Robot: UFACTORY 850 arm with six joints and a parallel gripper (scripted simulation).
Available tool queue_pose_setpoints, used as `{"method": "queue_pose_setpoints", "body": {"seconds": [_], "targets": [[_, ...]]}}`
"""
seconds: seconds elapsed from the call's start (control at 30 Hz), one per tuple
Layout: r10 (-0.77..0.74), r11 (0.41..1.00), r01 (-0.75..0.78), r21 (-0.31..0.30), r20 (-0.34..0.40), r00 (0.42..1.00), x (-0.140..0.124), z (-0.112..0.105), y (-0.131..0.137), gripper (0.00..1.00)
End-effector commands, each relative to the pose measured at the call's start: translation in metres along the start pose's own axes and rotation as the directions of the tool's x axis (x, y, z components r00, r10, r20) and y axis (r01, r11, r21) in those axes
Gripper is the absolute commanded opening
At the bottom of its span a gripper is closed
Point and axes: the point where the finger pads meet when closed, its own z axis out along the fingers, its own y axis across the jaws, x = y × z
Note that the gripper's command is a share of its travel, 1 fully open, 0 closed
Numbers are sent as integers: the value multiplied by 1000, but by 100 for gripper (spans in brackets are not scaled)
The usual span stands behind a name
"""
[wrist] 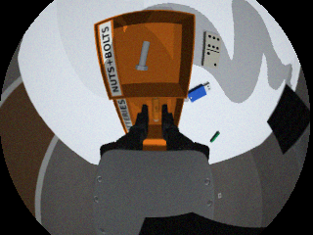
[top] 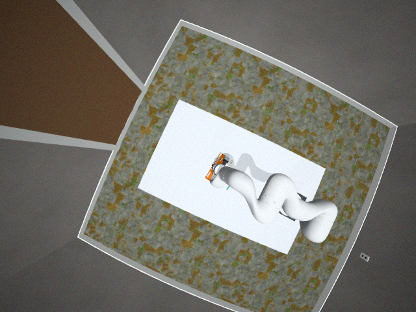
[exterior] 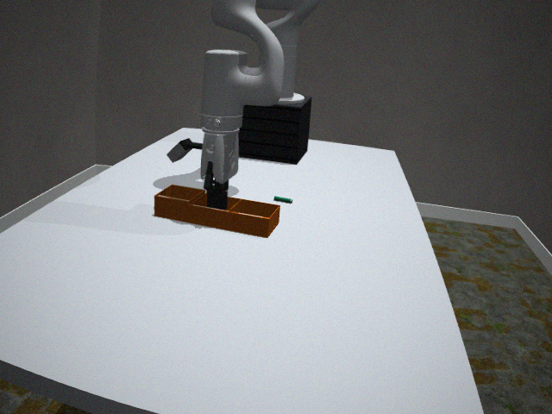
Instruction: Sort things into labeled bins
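Note:
A row of three joined orange bins (exterior: 216, 215) stands on the white table. In the wrist view the far bin carries the label NUTS+BOLTS (wrist: 110, 58) and holds a grey bolt (wrist: 143, 57). My gripper (wrist: 155, 112) (exterior: 216, 196) reaches down into the middle bin, and its fingers stand a little apart with nothing gripped between them. That bin's label (wrist: 125, 113) is partly hidden. A blue thing (wrist: 199, 92) and a white dotted tile (wrist: 210, 45) lie on the table beside the bins. A small green cylinder (exterior: 282, 199) lies to the right of the row.
The arm's black base block (exterior: 273, 129) stands behind the bins at the table's far edge. The table edges fall off to a patterned floor (exterior: 490, 285) on the right.

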Motion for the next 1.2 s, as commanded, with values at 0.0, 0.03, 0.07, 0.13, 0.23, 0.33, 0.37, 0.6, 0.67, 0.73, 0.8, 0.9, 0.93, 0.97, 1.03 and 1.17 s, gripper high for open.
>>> {"method": "queue_pose_setpoints", "body": {"seconds": [0.0, 0.03, 0.07, 0.13, 0.23, 0.33, 0.37, 0.6, 0.67, 0.73, 0.8, 0.9, 0.93, 0.97, 1.03, 1.17], "targets": [[0, 1000, 0, 2, 0, 1000, 0, -1, -1, 23], [0, 1000, 0, 2, 0, 1000, 0, -1, -1, 23], [0, 1000, 0, 2, 0, 1000, 0, -1, -1, 23], [0, 1000, 0, 2, 0, 1000, 0, -1, -1, 23], [0, 1000, 0, 2, 0, 1000, 0, -1, -1, 23], [0, 1000, 0, 2, 0, 1000, 0, -1, -1, 23], [0, 1000, 0, 2, 0, 1000, 0, -1, -1, 23], [0, 1000, 0, 2, 0, 1000, 0, -7, -1, 23], [0, 1000, 0, 2, 0, 1000, 0, -7, -1, 23], [0, 1000, 0, 2, 0, 1000, 0, -10, -1, 23], [0, 1000, 0, 2, 0, 1000, 0, -13, -1, 23], [0, 1000, 0, 2, 0, 1000, 0, -17, -1, 23], [0, 1000, 0, 2, 0, 1000, 0, -18, -1, 23], [0, 1000, 0, 2, 0, 1000, 0, -19, -1, 23], [0, 1000, 0, 2, 0, 1000, 0, -22, -1, 23], [0, 1000, 0, 2, 0, 1000, 0, -27, -1, 23]]}}
